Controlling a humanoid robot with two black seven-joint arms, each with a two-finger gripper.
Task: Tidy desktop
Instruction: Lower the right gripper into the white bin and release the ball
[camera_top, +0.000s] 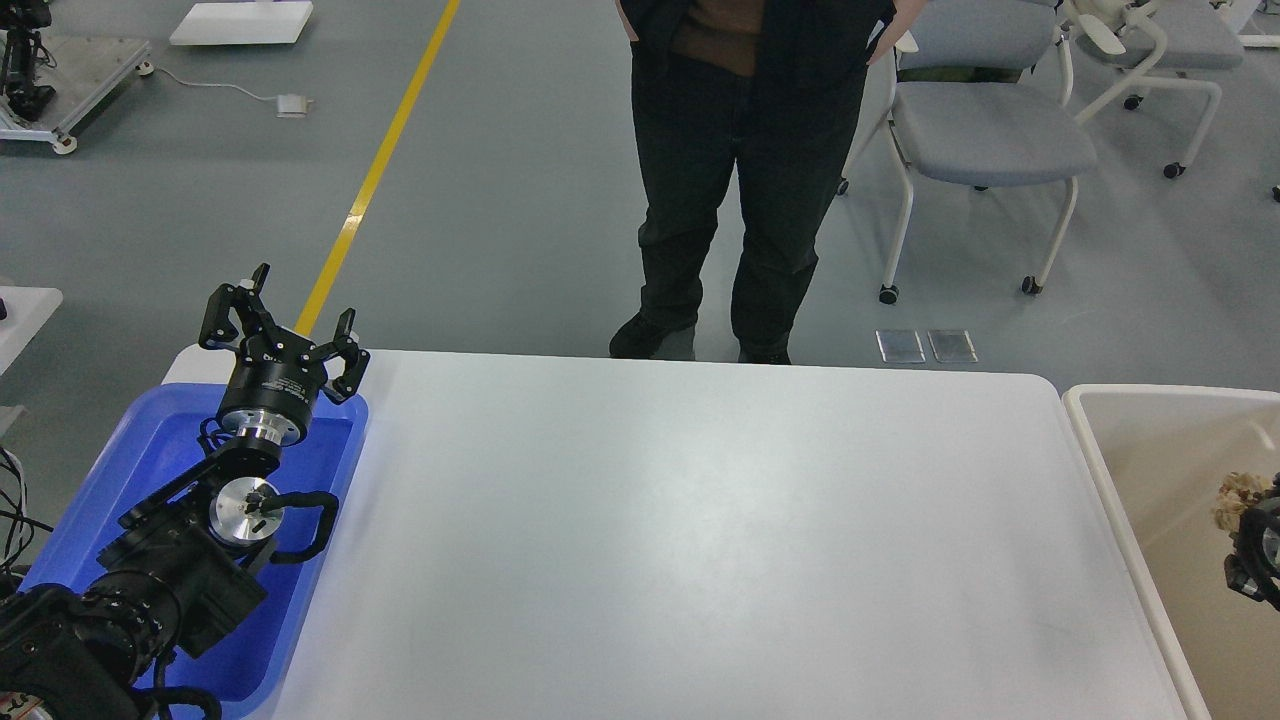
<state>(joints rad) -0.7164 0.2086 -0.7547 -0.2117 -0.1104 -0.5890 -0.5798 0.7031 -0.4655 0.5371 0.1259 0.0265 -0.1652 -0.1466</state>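
Observation:
The white desktop (700, 520) fills the middle of the head view and nothing lies on it. My left gripper (288, 312) is open and empty, held above the far end of the blue tray (150, 450) at the left. My right gripper (1250, 525) shows only partly at the right edge, low inside the cream-white bin (1100, 460). A tan crumpled wad (1235, 497) sits at its tip and moves with it, so the gripper seems shut on the wad. Its fingers are mostly cut off by the view's edge.
A person in dark trousers (740, 180) stands just past the desktop's far edge. Grey wheeled chairs (985, 130) stand behind to the right. A yellow floor line (375, 170) runs off to the far left.

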